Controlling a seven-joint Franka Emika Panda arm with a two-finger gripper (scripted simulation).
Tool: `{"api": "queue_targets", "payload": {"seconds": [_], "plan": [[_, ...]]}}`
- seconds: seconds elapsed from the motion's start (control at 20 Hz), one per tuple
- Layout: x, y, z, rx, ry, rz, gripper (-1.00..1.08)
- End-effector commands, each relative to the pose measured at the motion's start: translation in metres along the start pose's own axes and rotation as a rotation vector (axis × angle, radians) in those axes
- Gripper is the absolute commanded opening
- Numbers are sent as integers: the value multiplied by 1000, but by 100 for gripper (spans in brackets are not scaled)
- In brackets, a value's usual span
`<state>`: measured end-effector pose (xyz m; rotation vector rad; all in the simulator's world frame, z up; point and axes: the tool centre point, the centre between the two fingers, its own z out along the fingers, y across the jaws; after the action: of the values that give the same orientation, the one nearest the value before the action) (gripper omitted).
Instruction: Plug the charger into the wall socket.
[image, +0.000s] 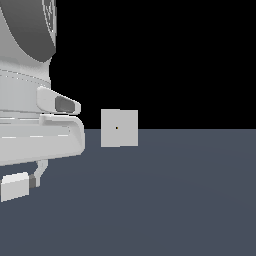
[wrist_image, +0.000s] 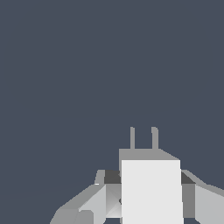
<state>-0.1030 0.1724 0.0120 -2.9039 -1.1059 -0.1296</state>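
The charger is a small white block with two grey prongs pointing away from the wrist camera. My gripper is shut on it, with a finger pressed to each side. In the exterior view the charger hangs under the arm at the lower left, with one finger visible above it. The wall socket is a flat upright light-grey square plate with a tiny dark dot at its centre. It stands on the floor well to the exterior view's right of the charger, apart from it. The socket is out of the wrist view.
The arm's large white body fills the exterior view's left side. A flat dark blue-grey floor spreads under everything, with black background above it.
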Motion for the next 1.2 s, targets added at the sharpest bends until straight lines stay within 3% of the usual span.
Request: {"api": "queue_targets", "payload": {"seconds": [0.0,0.6,0.85,1.15], "plan": [[0,0,0,0,0,0,-100],[1,11,-6,-3,1,39,-100],[2,45,-23,-13,2,161,-100],[-10,112,-58,-33,3,401,-100]]}}
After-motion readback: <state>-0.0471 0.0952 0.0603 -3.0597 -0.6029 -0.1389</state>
